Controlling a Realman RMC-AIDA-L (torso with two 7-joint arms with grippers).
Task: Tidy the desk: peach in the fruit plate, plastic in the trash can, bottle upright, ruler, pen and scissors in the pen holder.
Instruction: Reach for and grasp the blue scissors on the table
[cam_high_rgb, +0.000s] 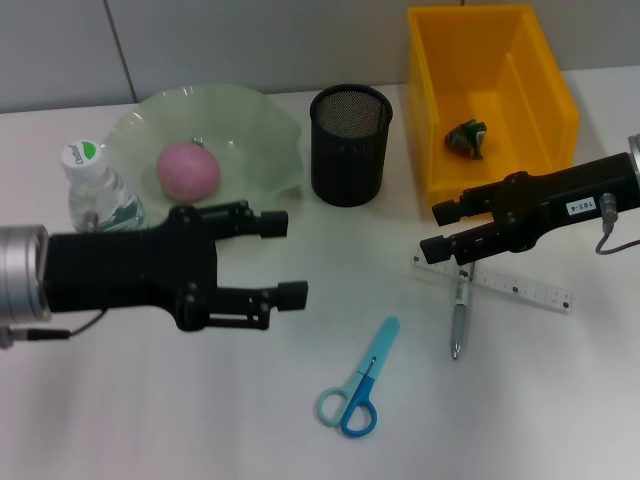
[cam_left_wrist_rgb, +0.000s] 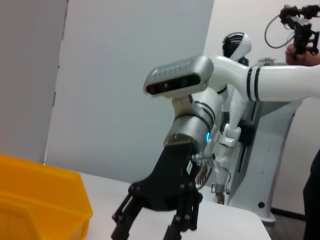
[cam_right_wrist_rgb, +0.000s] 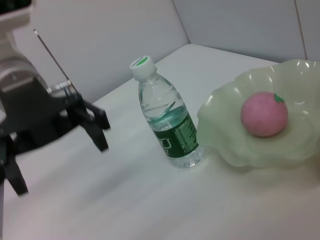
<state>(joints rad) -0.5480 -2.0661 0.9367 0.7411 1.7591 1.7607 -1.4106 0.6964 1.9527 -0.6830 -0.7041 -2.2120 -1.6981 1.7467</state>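
Seems to be the pickup of the pen (cam_high_rgb: 458, 320) or the ruler (cam_high_rgb: 520, 287), judging by the right hand (cam_high_rgb: 440, 230), fingers spread and gripping nothing, poised right of centre just above the spot where those two cross. Cannot tell which of the two lies on top. To do it well: choose one and keep the fingers off the other, coming down on a free stretch away from the crossing; close across the narrow width, not along the length; lift straight up so the neighbour is not dragged; then carry toward the black mesh pen holder (cam_high_rgb: 350, 143) at upper centre and tip the piece upright before letting go. Left hand (cam_high_rgb: 285, 258) at centre left, likewise spread wide and empty, hanging above the table (cam_high_rgb: 150, 410) in front of the fruit plate (cam_high_rgb: 270, 120); best kept clear of the holder. Counted: one peach (cam_high_rgb: 187, 170), pink, lying in the one pale green plate at upper left; one bottle (cam_high_rgb: 95, 185), upright at the far left beside the plate; one scrap of plastic (cam_high_rgb: 467, 138) inside the one yellow bin (cam_high_rgb: 555, 90) at upper right; one holder; one ruler; one pen; one pair of blue scissors (cam_high_rgb: 358, 385) flat at lower centre; two hands.
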